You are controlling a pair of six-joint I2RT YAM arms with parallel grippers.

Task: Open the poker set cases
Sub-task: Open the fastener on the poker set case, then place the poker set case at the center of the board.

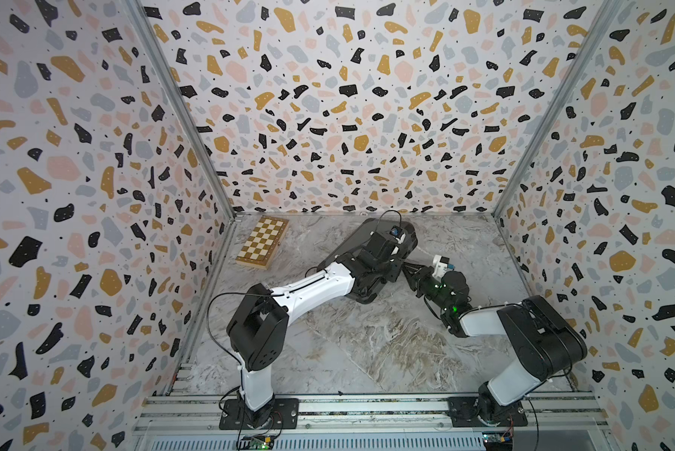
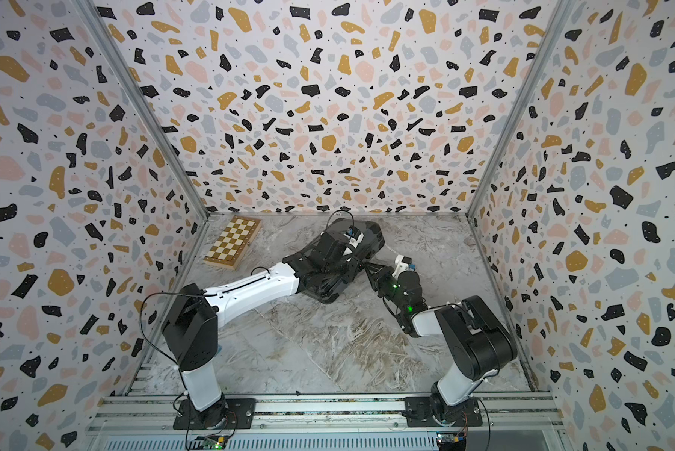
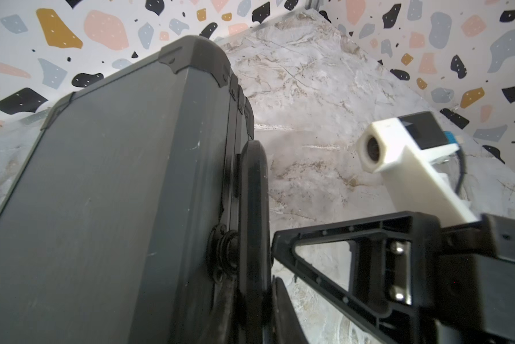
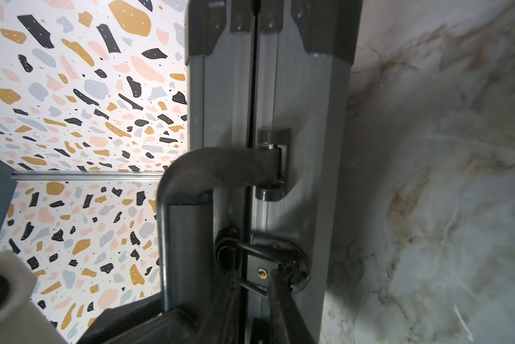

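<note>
In both top views the case [image 1: 361, 232] [image 2: 373, 238] is lying flat at the table's [image 1: 367, 351] 12 o'clock, with its long axis running 1 to 7 o'clock. Its handle side is facing 4 o'clock toward the right arm [image 1: 480, 322], while the left arm [image 1: 312, 287] is reaching over the lid. In the left wrist view the left gripper [image 3: 253, 306] is clamping the handle [image 3: 254, 193]. In the right wrist view the right gripper [image 4: 254, 297] is still open at the latch [image 4: 262, 265] beside the lid seam [image 4: 253, 89], so the pull is probably going away from that seam.

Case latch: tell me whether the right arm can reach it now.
Likely yes: the right gripper is still open at the latch on the poker case's edge; the left gripper, on the handle, leaves it free.
</note>
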